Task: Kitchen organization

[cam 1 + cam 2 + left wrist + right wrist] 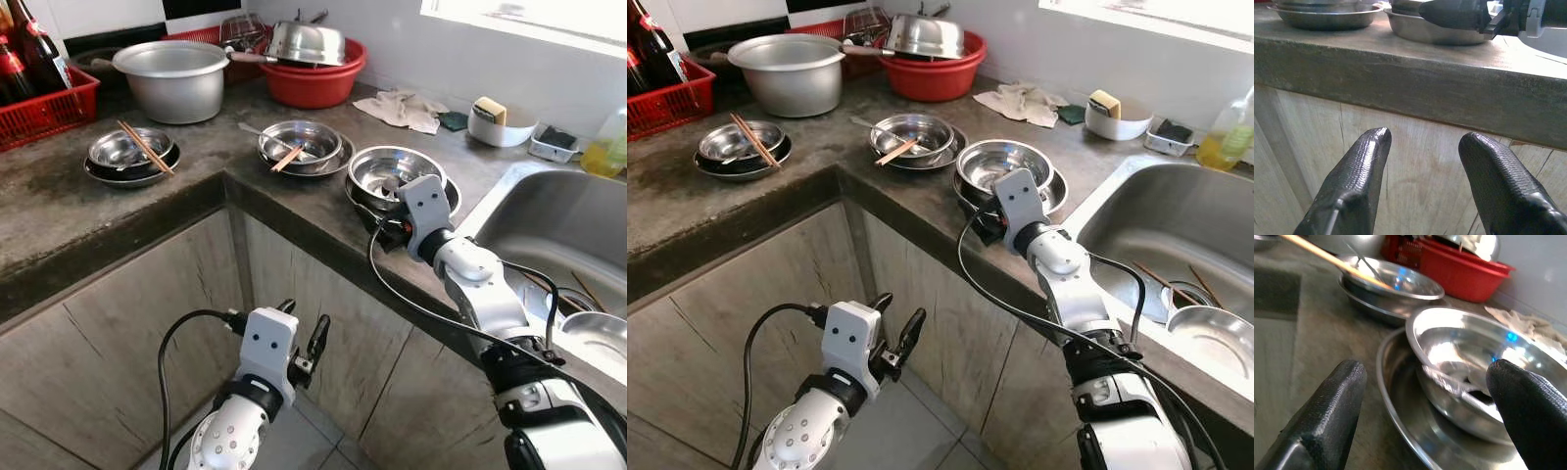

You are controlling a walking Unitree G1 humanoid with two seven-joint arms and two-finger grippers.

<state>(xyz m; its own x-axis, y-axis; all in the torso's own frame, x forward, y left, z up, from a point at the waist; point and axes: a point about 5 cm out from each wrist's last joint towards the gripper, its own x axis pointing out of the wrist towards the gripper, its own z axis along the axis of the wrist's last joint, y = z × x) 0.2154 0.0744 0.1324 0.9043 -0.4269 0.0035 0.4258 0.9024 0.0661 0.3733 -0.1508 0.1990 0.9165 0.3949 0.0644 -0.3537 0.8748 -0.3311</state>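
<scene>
A steel bowl [392, 168] rests on a steel plate [1400, 411] near the counter's front edge, beside the sink. My right gripper [1425, 396] is open at the bowl's near rim, one finger [1327, 406] outside the plate and the other [1528, 401] over the bowl. Another bowl with a chopstick [299, 145] sits further back. A third bowl with chopsticks [129, 152] lies to the left. My left gripper [304, 341] hangs open and empty, low in front of the cabinet.
A big aluminium pot [174, 78], a red basin [313, 83] with steel ware and a red crate [44, 108] of bottles line the back. A cloth [400, 108] and a white sponge dish [500, 125] lie near the sink [549, 220], which holds a bowl [598, 338].
</scene>
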